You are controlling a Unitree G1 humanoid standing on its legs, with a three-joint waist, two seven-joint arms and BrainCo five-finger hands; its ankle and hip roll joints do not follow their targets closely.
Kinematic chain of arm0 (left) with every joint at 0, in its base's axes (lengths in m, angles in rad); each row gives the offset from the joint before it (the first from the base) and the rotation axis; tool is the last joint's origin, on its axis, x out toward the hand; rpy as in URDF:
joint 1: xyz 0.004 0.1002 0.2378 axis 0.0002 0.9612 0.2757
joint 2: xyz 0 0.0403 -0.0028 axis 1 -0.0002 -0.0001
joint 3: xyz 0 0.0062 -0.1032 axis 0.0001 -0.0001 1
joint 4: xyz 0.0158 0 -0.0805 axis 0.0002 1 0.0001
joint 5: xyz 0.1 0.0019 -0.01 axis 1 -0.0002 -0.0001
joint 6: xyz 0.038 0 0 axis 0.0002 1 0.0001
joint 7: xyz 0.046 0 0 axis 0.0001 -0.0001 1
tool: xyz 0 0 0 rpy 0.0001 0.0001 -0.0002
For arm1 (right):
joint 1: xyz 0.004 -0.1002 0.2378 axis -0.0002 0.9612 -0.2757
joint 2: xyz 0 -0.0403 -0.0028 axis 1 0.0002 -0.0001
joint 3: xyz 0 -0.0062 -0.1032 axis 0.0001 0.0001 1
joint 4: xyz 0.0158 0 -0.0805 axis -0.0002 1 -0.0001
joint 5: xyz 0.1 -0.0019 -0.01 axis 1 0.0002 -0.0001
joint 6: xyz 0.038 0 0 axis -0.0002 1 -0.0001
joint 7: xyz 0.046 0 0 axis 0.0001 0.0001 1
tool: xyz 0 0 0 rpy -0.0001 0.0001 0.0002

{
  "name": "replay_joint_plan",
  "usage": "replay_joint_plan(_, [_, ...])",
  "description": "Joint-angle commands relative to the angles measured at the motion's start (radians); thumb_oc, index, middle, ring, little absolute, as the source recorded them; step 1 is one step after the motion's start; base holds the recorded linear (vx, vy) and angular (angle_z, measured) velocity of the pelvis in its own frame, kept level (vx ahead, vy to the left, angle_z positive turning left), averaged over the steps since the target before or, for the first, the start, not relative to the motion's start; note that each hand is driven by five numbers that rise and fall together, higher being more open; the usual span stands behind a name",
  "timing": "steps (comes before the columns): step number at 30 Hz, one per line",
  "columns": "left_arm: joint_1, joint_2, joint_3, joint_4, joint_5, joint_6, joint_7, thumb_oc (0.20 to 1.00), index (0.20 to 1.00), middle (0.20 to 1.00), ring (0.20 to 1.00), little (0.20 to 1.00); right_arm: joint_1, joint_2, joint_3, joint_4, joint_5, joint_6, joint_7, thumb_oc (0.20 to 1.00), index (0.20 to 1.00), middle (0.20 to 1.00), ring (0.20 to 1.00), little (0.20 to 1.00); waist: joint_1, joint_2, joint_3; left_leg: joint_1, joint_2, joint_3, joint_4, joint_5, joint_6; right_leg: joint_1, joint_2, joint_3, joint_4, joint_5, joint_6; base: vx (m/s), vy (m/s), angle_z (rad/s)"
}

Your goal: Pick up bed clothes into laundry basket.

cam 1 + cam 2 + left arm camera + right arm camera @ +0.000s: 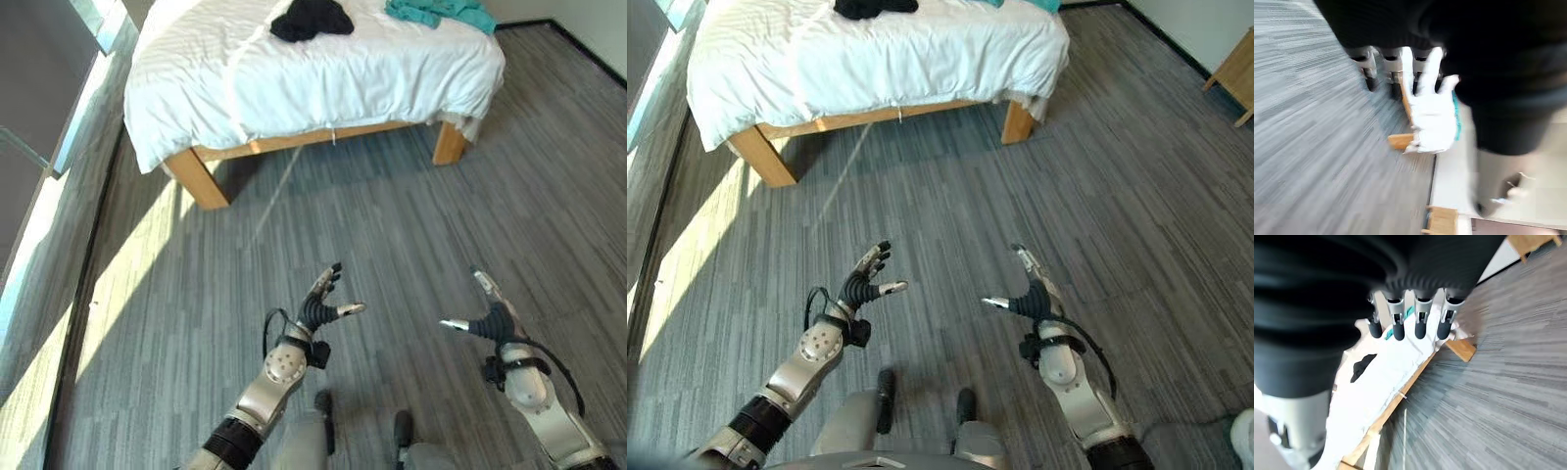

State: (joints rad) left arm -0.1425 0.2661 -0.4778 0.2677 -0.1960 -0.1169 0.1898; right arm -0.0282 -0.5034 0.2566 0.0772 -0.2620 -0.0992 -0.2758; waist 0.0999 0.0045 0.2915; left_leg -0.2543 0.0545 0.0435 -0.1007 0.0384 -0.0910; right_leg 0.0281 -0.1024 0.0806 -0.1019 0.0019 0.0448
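Both hands, left hand (318,305) and right hand (487,315), hang spread and empty low in frame, well apart from the black garment (312,19) and teal garment (438,11) on the bed (323,78) at upper centre, black nearer the left.

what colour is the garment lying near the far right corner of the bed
Teal. The garment lies on the white bed, clearest in the left eye view.

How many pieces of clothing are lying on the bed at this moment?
2. A black garment lies near the middle of the white bed; a teal garment lies toward its far right corner. More may lie beyond the view's top edge.
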Motion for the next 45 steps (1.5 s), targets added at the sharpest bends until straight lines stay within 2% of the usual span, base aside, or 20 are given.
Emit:
replay_joint_plan(1, [-0.014, -0.003, 0.014, -0.062, -0.054, -0.045, 0.007, 1.000, 1.000, 1.000, 1.000, 1.000, 0.045, -0.044, -0.010, -0.124, 0.015, -0.044, 0.000, 1.000, 1.000, 1.000, 1.000, 1.000, 0.080, -0.002, -0.083, -0.099, 0.033, 0.005, 0.018, 0.172, -0.006, 0.288, 0.003, 0.009, 0.015, -0.218, 0.086, 0.53, 0.175, -0.67])
replay_joint_plan(4, [-0.008, 0.006, 0.001, -0.071, -0.054, -0.048, 0.004, 1.000, 1.000, 1.000, 1.000, 1.000, 0.052, -0.034, 0.005, -0.132, -0.002, -0.050, 0.015, 1.000, 1.000, 1.000, 1.000, 1.000, 0.086, -0.021, -0.101, -0.076, 0.020, -0.006, 0.021, 0.198, 0.010, 0.306, -0.032, 0.027, 0.043, -0.196, 0.098, 0.52, 0.164, -1.02])
replay_joint_plan(6, [-0.020, 0.011, -0.036, -0.056, -0.045, -0.037, -0.014, 1.000, 1.000, 1.000, 1.000, 1.000, 0.028, -0.027, 0.038, -0.118, -0.027, -0.044, 0.033, 1.000, 1.000, 1.000, 1.000, 1.000, 0.064, -0.041, -0.081, 0.032, -0.018, 0.005, 0.026, 0.146, 0.062, 0.159, -0.064, 0.054, 0.380, 0.051, 0.193, 0.49, 0.174, -0.70])
replay_joint_plan(8, [-0.042, 0.022, -0.046, -0.060, -0.036, -0.034, -0.008, 1.000, 1.000, 1.000, 1.000, 1.000, 0.014, -0.024, 0.049, -0.126, -0.014, -0.043, 0.043, 1.000, 1.000, 1.000, 1.000, 1.000, 0.008, 0.001, -0.047, 0.138, 0.001, -0.021, 0.013, 0.089, 0.080, 0.009, -0.022, 0.077, 0.619, 0.177, 0.202, 0.43, 0.182, -0.29])
replay_joint_plan(11, [-0.050, 0.031, -0.049, -0.071, -0.022, -0.036, -0.006, 1.000, 1.000, 1.000, 1.000, 1.000, 0.031, -0.012, 0.034, -0.145, -0.005, -0.049, 0.049, 1.000, 1.000, 1.000, 1.000, 1.000, -0.043, 0.026, -0.016, 0.232, 0.009, -0.042, 0.013, 0.018, 0.093, -0.139, -0.038, -0.015, 0.702, 0.136, 0.176, 0.51, 0.142, 0.11])
replay_joint_plan(15, [-0.056, 0.034, -0.027, -0.088, -0.040, -0.041, -0.002, 1.000, 1.000, 1.000, 1.000, 1.000, 0.060, -0.009, 0.013, -0.158, 0.009, -0.051, 0.046, 1.000, 1.000, 1.000, 1.000, 1.000, -0.104, 0.000, -0.004, 0.316, -0.042, -0.102, 0.013, -0.062, 0.099, -0.261, 0.048, -0.083, 0.445, 0.010, 0.121, 0.44, -0.019, 0.38])
replay_joint_plan(17, [-0.023, 0.045, 0.034, -0.083, -0.058, -0.047, -0.003, 1.000, 1.000, 1.000, 1.000, 1.000, 0.069, 0.004, 0.007, -0.130, 0.025, -0.042, 0.047, 1.000, 1.000, 1.000, 1.000, 1.000, -0.143, -0.021, -0.011, 0.412, -0.074, -0.158, 0.013, -0.153, 0.096, -0.304, 0.063, -0.118, 0.146, 0.073, 0.119, 0.74, -0.091, 0.98])
replay_joint_plan(19, [0.007, 0.060, 0.082, -0.076, -0.060, -0.054, -0.009, 1.000, 1.000, 1.000, 1.000, 1.000, 0.077, 0.010, 0.006, -0.127, 0.021, -0.042, 0.059, 1.000, 1.000, 1.000, 1.000, 1.000, -0.160, -0.019, -0.014, 0.459, -0.059, -0.173, 0.013, -0.193, 0.084, -0.341, 0.068, -0.162, 0.041, 0.129, 0.137, 0.67, -0.134, 0.55])
replay_joint_plan(25, [0.033, 0.050, 0.135, -0.051, -0.092, -0.061, -0.020, 1.000, 1.000, 1.000, 1.000, 1.000, 0.163, 0.004, -0.028, -0.133, 0.028, -0.048, 0.078, 1.000, 1.000, 1.000, 1.000, 1.000, -0.194, -0.011, -0.061, 0.532, -0.011, -0.211, 0.013, -0.251, 0.045, -0.307, 0.041, -0.146, 0.037, 0.175, 0.101, 0.39, -0.167, 0.60])
replay_joint_plan(27, [0.039, 0.041, 0.135, -0.044, -0.111, -0.059, -0.028, 1.000, 1.000, 1.000, 1.000, 1.000, 0.178, -0.019, -0.036, -0.127, 0.039, -0.048, 0.087, 1.000, 1.000, 1.000, 1.000, 1.000, -0.206, 0.029, -0.060, 0.544, 0.038, -0.210, 0.039, -0.180, 0.013, -0.280, 0.048, -0.167, 0.068, 0.155, 0.084, 0.41, -0.202, 1.17])
replay_joint_plan(29, [0.026, 0.027, 0.110, -0.031, -0.125, -0.047, -0.042, 1.000, 1.000, 1.000, 1.000, 1.000, 0.173, -0.039, -0.048, -0.114, 0.049, -0.048, 0.087, 1.000, 1.000, 1.000, 1.000, 1.000, -0.204, 0.062, -0.047, 0.439, 0.063, -0.190, 0.234, -0.052, -0.054, -0.212, 0.060, -0.174, 0.047, 0.107, 0.059, 0.27, -0.094, 0.96])
replay_joint_plan(30, [0.017, 0.028, 0.100, -0.033, -0.119, -0.043, -0.048, 1.000, 1.000, 1.000, 1.000, 1.000, 0.171, -0.051, -0.053, -0.116, 0.061, -0.047, 0.091, 1.000, 1.000, 1.000, 1.000, 1.000, -0.209, 0.049, -0.037, 0.385, 0.050, -0.164, 0.345, 0.035, -0.085, -0.196, 0.041, -0.181, 0.050, 0.100, 0.043, 0.19, -0.059, 0.52])
replay_joint_plan(31, [0.017, 0.028, 0.100, -0.032, -0.120, -0.043, -0.048, 1.000, 1.000, 1.000, 1.000, 1.000, 0.171, -0.051, -0.053, -0.116, 0.062, -0.047, 0.091, 1.000, 1.000, 1.000, 1.000, 1.000, -0.209, 0.057, -0.040, 0.378, 0.058, -0.164, 0.362, 0.016, -0.084, -0.193, 0.049, -0.183, 0.047, 0.092, 0.044, 0.22, -0.165, 0.44])
replay_joint_plan(32, [-0.015, 0.025, 0.080, -0.038, -0.096, -0.034, -0.059, 1.000, 1.000, 1.000, 1.000, 1.000, 0.164, -0.071, -0.055, -0.133, 0.086, -0.053, 0.094, 1.000, 1.000, 1.000, 1.000, 1.000, -0.217, 0.003, -0.034, 0.330, 0.065, -0.105, 0.683, 0.070, -0.099, -0.167, 0.004, -0.183, 0.045, 0.066, 0.013, 0.25, -0.249, 0.42])
replay_joint_plan(34, [-0.046, 0.016, 0.058, -0.047, -0.084, -0.029, -0.057, 1.000, 1.000, 1.000, 1.000, 1.000, 0.147, -0.084, -0.039, -0.142, 0.087, -0.045, 0.093, 1.000, 1.000, 1.000, 1.000, 1.000, -0.181, -0.067, -0.021, 0.277, 0.016, -0.135, 1.070, -0.010, -0.042, -0.142, -0.048, -0.149, 0.044, 0.058, -0.008, 0.26, -0.318, 0.16])
replay_joint_plan(36, [-0.046, 0.007, 0.030, -0.057, -0.075, -0.023, -0.060, 1.000, 1.000, 1.000, 1.000, 1.000, 0.127, -0.091, -0.022, -0.143, 0.082, -0.038, 0.089, 1.000, 1.000, 1.000, 1.000, 1.000, -0.155, -0.100, -0.017, 0.206, -0.102, -0.161, 1.326, -0.072, -0.019, -0.114, -0.052, -0.117, 0.045, 0.067, -0.016, 0.21, -0.182, -0.42])
replay_joint_plan(38, [-0.058, -0.002, -0.006, -0.060, -0.074, -0.017, -0.064, 1.000, 1.000, 1.000, 1.000, 1.000, 0.103, -0.085, -0.004, -0.137, 0.086, -0.030, 0.089, 1.000, 1.000, 1.000, 1.000, 1.000, -0.145, -0.118, -0.012, 0.133, -0.187, -0.158, 1.395, -0.061, -0.016, -0.090, -0.054, -0.095, 0.047, 0.072, -0.014, 0.20, -0.107, -0.65])
replay_joint_plan(40, [-0.093, -0.005, -0.037, -0.069, -0.089, -0.022, -0.071, 1.000, 1.000, 1.000, 1.000, 1.000, 0.075, -0.081, 0.014, -0.125, 0.094, -0.032, 0.085, 1.000, 1.000, 1.000, 1.000, 1.000, -0.117, -0.095, 0.001, 0.005, -0.193, -0.143, 1.331, -0.079, -0.001, -0.050, -0.025, -0.077, 0.046, 0.044, -0.014, 0.26, -0.025, -0.66])
replay_joint_plan(42, [-0.128, -0.030, -0.060, -0.066, -0.116, -0.036, -0.073, 1.000, 1.000, 1.000, 1.000, 1.000, 0.059, -0.081, 0.023, -0.117, 0.088, -0.034, 0.078, 1.000, 1.000, 1.000, 1.000, 1.000, -0.095, -0.066, 0.006, -0.055, -0.138, -0.138, 1.146, -0.109, 0.026, -0.005, 0.000, -0.058, 0.041, 0.004, -0.010, 0.36, 0.105, -0.37])
replay_joint_plan(45, [-0.166, -0.067, -0.094, -0.025, -0.113, -0.040, -0.061, 1.000, 1.000, 1.000, 1.000, 1.000, 0.036, -0.076, 0.026, -0.071, 0.086, -0.042, 0.058, 1.000, 1.000, 1.000, 1.000, 1.000, -0.060, -0.012, -0.007, -0.024, -0.049, -0.045, 0.401, -0.046, 0.051, 0.093, 0.053, -0.037, 0.015, -0.074, 0.006, 0.57, 0.208, -0.28])
